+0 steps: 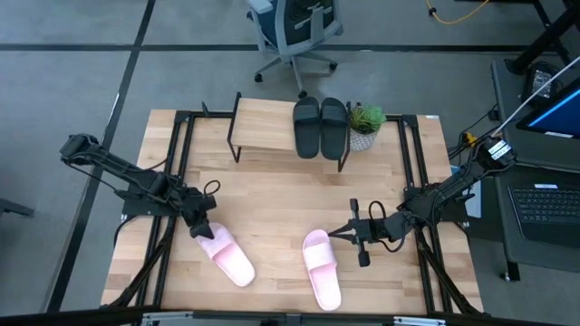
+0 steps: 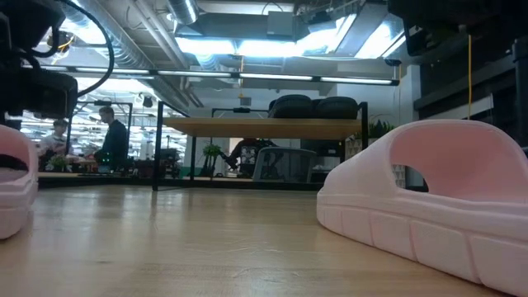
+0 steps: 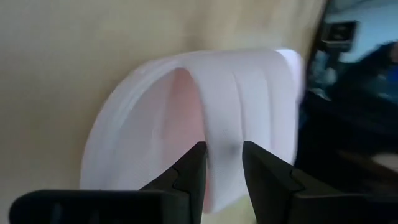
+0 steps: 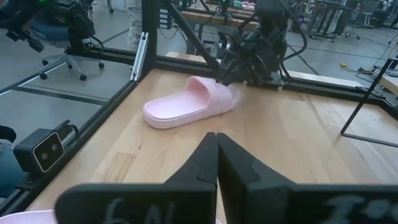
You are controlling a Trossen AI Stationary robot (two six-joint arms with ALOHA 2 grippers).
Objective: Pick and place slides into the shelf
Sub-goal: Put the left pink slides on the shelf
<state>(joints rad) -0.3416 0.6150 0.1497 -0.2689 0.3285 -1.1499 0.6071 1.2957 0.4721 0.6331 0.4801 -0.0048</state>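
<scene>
1. The left gripper (image 1: 201, 228) is seen in the lower left of the high view, set at the upper-left end of one pink slide (image 1: 227, 256). In the left wrist view its fingers (image 3: 189, 174) are closing onto the slide's wide strap (image 3: 239, 112), one finger on each side of it.
2. This slide's long axis runs diagonally, from the gripper down toward the lower centre of the frame; the slide rests on the tabletop (image 1: 272, 190).
3. The shelf (image 1: 272, 131) is found at the upper centre of the frame, up and to the right of the slide at the left gripper. The black pair (image 1: 320, 127) already rests on the shelf's right part, so the bare plank to their left is judged the free spot.
4. The second pink slide (image 1: 322, 269) lies at lower centre, with its long axis nearly vertical in the frame; the right gripper (image 1: 362, 234) stands just beside it to the right, fingers pressed together, holding nothing.
5. The left arm is judged the one to carry next.
</scene>
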